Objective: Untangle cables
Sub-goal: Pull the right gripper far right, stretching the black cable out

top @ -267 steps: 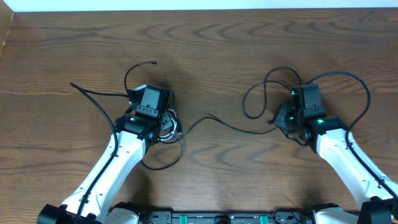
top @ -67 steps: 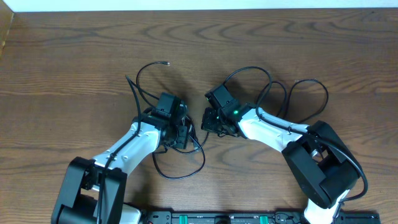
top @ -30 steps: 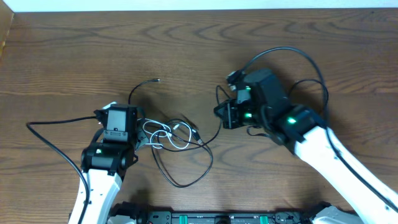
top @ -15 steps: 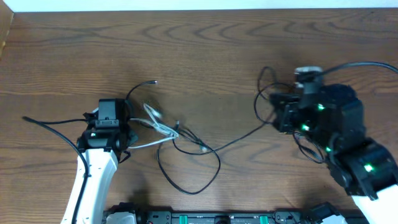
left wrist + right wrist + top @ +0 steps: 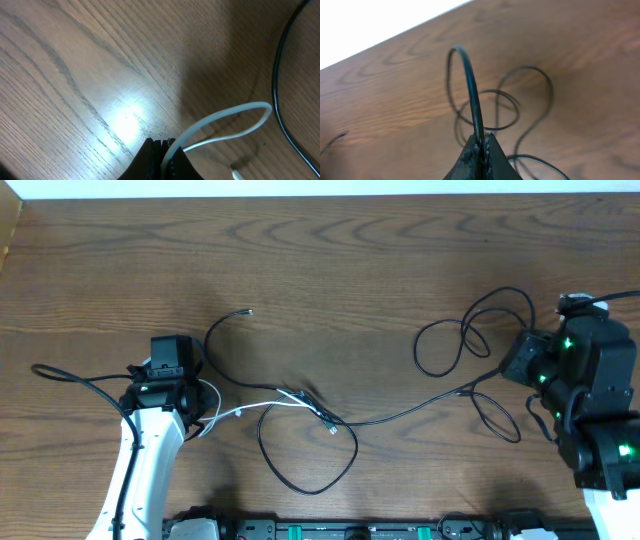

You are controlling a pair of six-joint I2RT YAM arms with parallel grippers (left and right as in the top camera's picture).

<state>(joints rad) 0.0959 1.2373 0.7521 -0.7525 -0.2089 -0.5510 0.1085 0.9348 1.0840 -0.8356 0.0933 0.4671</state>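
The white cable (image 5: 262,403) lies left of centre and crosses the black cable (image 5: 400,415) at a small knot (image 5: 318,412) mid-table. My left gripper (image 5: 200,402) is shut on the white cable's left end. In the left wrist view, the white cable (image 5: 235,111) loops out from the left gripper (image 5: 163,146), close above the wood. My right gripper (image 5: 512,368) at the far right is shut on the black cable, whose loops lie beside it. In the right wrist view, the black cable (image 5: 470,87) arches up from the right gripper (image 5: 483,138). The black cable's plug end (image 5: 248,311) rests at the upper left.
A thicker black arm cable (image 5: 70,375) trails left from the left arm. The black cable forms a wide loop (image 5: 310,485) near the front edge and more loops (image 5: 450,345) left of the right gripper. The table's back edge (image 5: 320,194) meets a white wall.
The right gripper has pulled the black cable farther right, stretching it across the table. The white cable's tangle has drawn out flatter and the left gripper has shifted slightly left.
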